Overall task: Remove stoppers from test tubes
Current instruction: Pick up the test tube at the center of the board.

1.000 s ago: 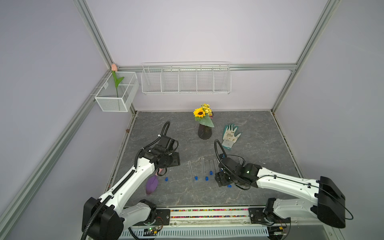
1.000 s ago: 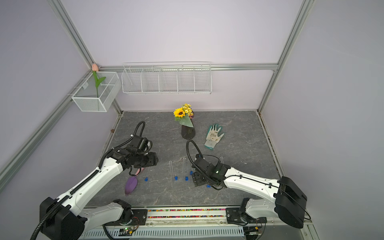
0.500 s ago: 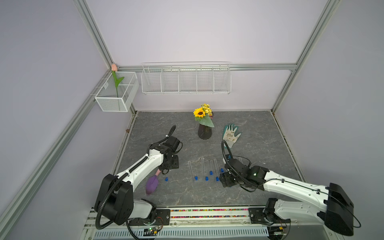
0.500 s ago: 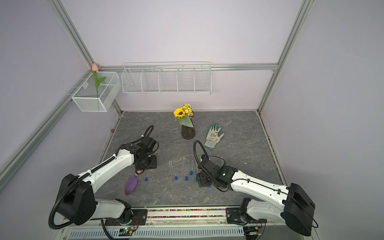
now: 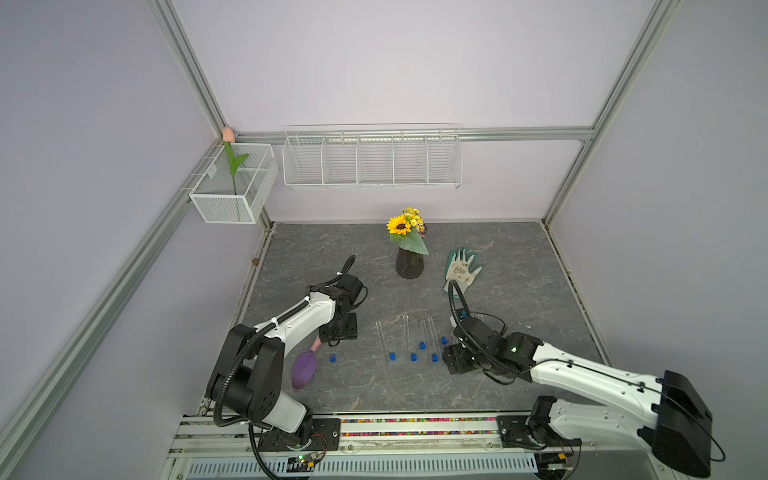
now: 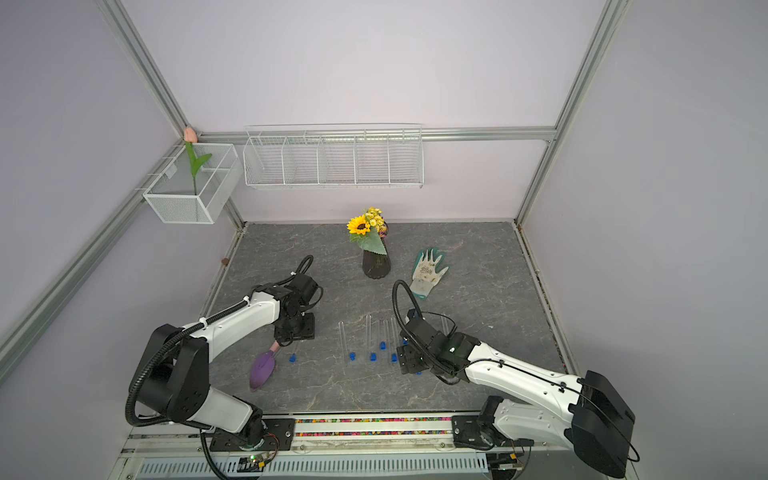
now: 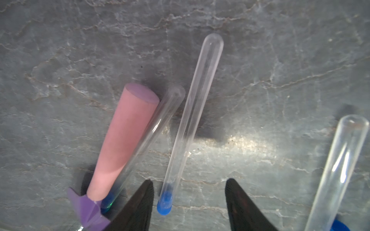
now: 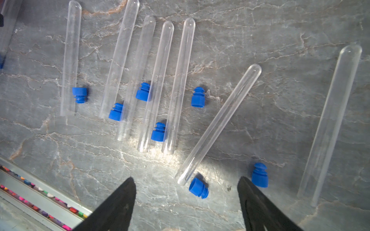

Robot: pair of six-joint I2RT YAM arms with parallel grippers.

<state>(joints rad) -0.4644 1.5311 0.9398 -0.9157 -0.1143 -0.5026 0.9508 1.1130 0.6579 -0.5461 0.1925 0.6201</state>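
Several clear test tubes (image 5: 406, 337) lie side by side mid-table, open, with loose blue stoppers (image 5: 422, 345) among them. In the left wrist view a stoppered tube (image 7: 188, 124) lies between the jaws of my open left gripper (image 7: 188, 183), its blue stopper (image 7: 164, 206) close to one finger without touching. A second stoppered tube (image 7: 152, 130) rests against the pink scoop handle (image 7: 124, 140). My right gripper (image 8: 186, 180) hangs open over a loose stopper (image 8: 198, 188) at the mouth of an open tube (image 8: 218, 124). Both grippers show in both top views: left gripper (image 6: 291, 338), right gripper (image 6: 409, 365).
The purple scoop (image 5: 304, 368) lies left of the tubes, under the left arm. A dark vase with a sunflower (image 5: 409, 262) and a green-white glove (image 5: 461, 270) sit behind the tubes. The front rail (image 8: 40, 192) runs along the near edge.
The left arm has folded back and its gripper has come down over the stoppered tube by the scoop, jaws a little narrower. The right gripper shifted slightly right.
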